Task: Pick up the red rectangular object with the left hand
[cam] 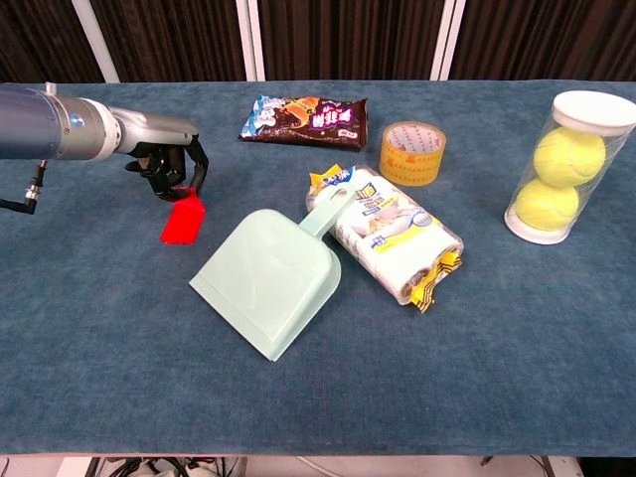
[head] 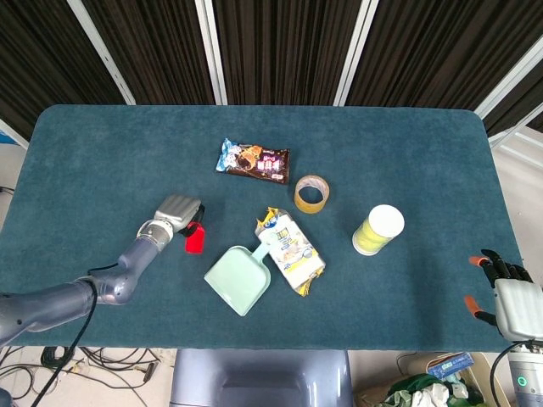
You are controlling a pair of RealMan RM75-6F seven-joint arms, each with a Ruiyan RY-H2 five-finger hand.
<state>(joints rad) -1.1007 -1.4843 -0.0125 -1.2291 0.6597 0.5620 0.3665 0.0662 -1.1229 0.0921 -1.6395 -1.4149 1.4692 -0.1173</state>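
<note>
The red rectangular object (head: 194, 242) (cam: 183, 221) lies flat on the blue table to the left of the dustpan. My left hand (head: 176, 211) (cam: 167, 167) is at its far end, fingers curled down over that end and pinching it. The far end looks slightly raised while the near end rests on the cloth. My right hand (head: 511, 298) hangs off the table's near right corner with its fingers apart and nothing in it; the chest view does not show it.
A mint dustpan (cam: 266, 279) lies just right of the red object, with a pack of plastic bag rolls against its handle. Further back are a chocolate wrapper (cam: 304, 117) and a tape roll (cam: 412, 152). A tube of tennis balls (cam: 558, 167) stands at the right.
</note>
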